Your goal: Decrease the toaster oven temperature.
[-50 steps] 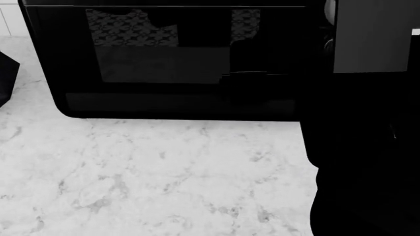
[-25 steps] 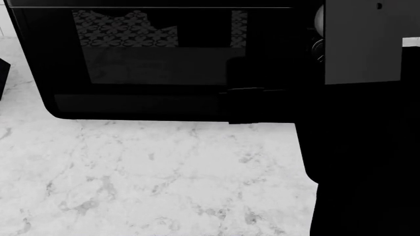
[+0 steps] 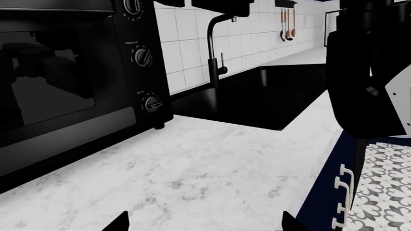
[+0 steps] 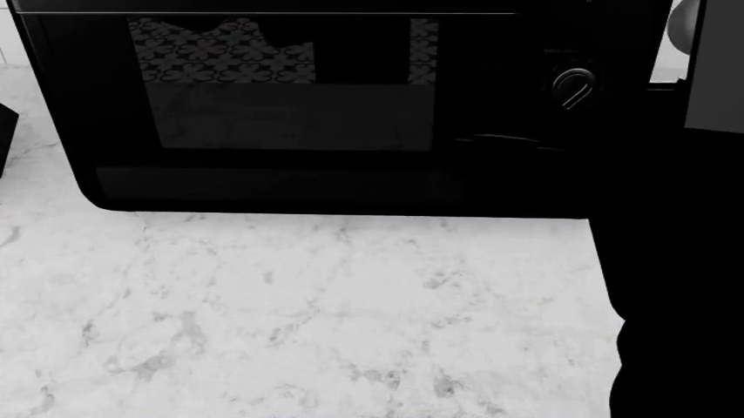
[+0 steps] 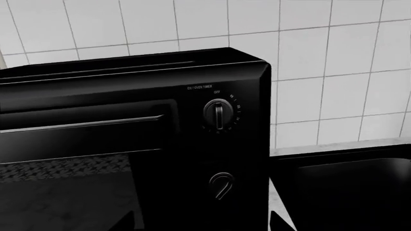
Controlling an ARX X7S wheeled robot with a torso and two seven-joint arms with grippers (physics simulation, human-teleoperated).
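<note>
The toaster oven (image 4: 314, 104) fills the upper part of the head view, its door window in the upper left and its knobs down the right side. Neither arm touches a knob, so by my reading the turning has not begun; picking the temperature knob, gripping it and turning it down are all left.

In the right wrist view the top knob (image 5: 218, 114) sits mid-frame with a second knob (image 5: 222, 185) below it, both with open air in front. The left gripper (image 3: 202, 224) shows only two fingertips at the bottom edge, spread wide with nothing between them. The right gripper's state I cannot tell.

Right of the oven the marble counter (image 4: 291, 313) narrows and drops into the black sink (image 3: 270, 96), with the faucet (image 3: 215, 48) standing just beside the oven's corner. The counter in front gives broad open room.
</note>
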